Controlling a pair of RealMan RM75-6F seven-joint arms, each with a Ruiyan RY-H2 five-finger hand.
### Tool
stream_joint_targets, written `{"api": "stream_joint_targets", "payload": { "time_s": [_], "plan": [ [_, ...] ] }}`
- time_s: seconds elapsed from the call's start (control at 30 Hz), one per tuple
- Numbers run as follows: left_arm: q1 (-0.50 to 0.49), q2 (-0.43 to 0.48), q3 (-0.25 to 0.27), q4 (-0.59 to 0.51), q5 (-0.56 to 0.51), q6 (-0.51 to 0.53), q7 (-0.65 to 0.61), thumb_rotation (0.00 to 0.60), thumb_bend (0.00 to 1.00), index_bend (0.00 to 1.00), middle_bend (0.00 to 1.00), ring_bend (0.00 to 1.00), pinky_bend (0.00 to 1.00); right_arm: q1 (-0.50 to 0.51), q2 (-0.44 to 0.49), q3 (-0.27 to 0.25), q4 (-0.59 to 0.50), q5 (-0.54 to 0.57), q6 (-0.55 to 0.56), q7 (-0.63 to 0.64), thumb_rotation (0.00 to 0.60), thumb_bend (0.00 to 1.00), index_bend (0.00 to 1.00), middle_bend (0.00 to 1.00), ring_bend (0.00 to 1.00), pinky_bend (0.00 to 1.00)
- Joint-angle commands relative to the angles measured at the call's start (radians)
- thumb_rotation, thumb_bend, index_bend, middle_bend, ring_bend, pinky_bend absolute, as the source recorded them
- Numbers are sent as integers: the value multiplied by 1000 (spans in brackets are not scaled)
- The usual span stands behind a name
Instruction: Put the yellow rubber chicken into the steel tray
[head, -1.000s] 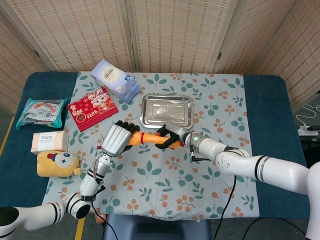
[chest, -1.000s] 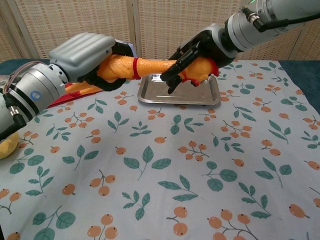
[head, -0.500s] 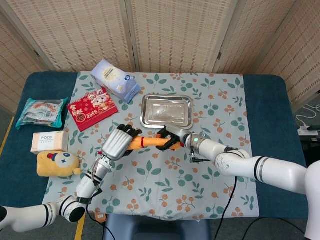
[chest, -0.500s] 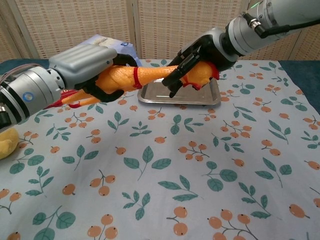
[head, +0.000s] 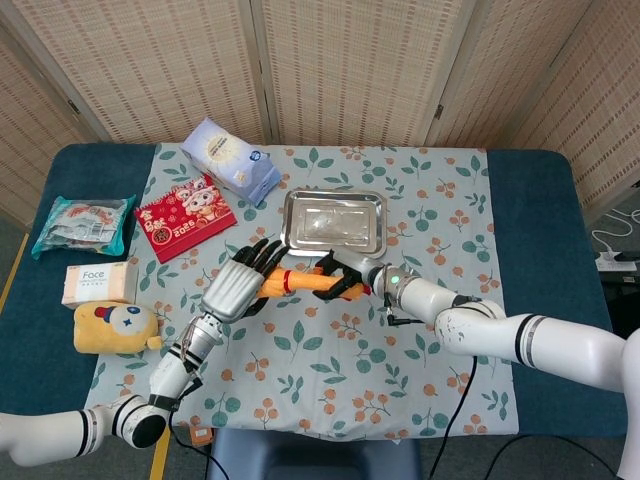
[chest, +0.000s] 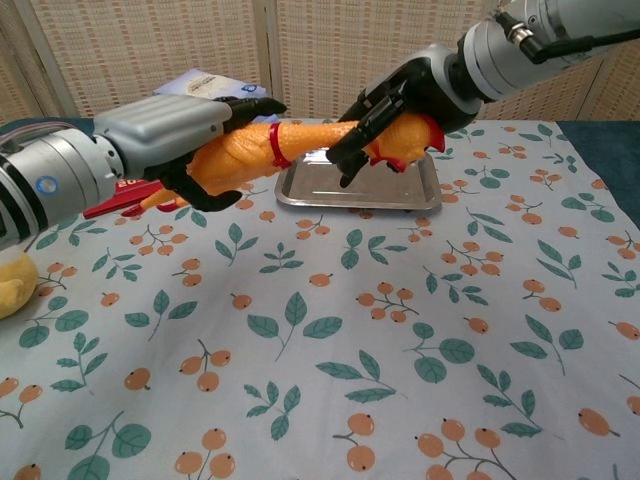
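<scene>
A leaf-patterned cloth (head: 400, 340) is covering the tabletop before woven screens (head: 350, 70). The right hand (head: 345, 280) alone is gripping the yellow rubber chicken (chest: 300, 145), the left hand's fingers open around the opposite end, with the chicken lifted just short of the near edge of the steel tray (head: 290, 240).

Chicken (head: 300, 282) in front of tray (head: 333, 222) (seemingly above cloth (head: 400, 350)), between hands.
</scene>
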Motion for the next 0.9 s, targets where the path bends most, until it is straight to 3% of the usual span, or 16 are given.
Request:
{"api": "stream_joint_targets", "payload": {
  "time_s": [0.03,0.57,0.63,0.77,0.83,0.9],
  "plan": [
    [-4,9,-4,-11,-21,-3,12,600,361,0,0,0,169,1,-1,-2,0,-2,1,0,600,472,928,582,835,1000],
    [-4,24,-22,-33,-20,26,-72,600,343,0,1,0,157,-5,8,-19,-18,-27,17,-9,600,472,930,581,835,1000],
    [-2,10,-22,-20,17,60,-83,600,345,38,79,56,190,-4,6,-24,-17,-28,23,-12,600,472,930,581,835,1000],
    [3,-32,-19,31,98,131,-116,600,371,475,512,369,375,0,4,-29,-18,-24,27,-13,600,472,930,582,835,1000],
    [3,-50,-20,54,118,152,-129,600,445,657,653,491,460,1,4,-29,-19,-23,28,-13,600,472,930,582,835,1000],
    [4,-66,-21,74,127,165,-132,600,536,816,734,576,541,0,5,-29,-21,-23,30,-13,600,472,930,581,835,1000]
  ]
}}
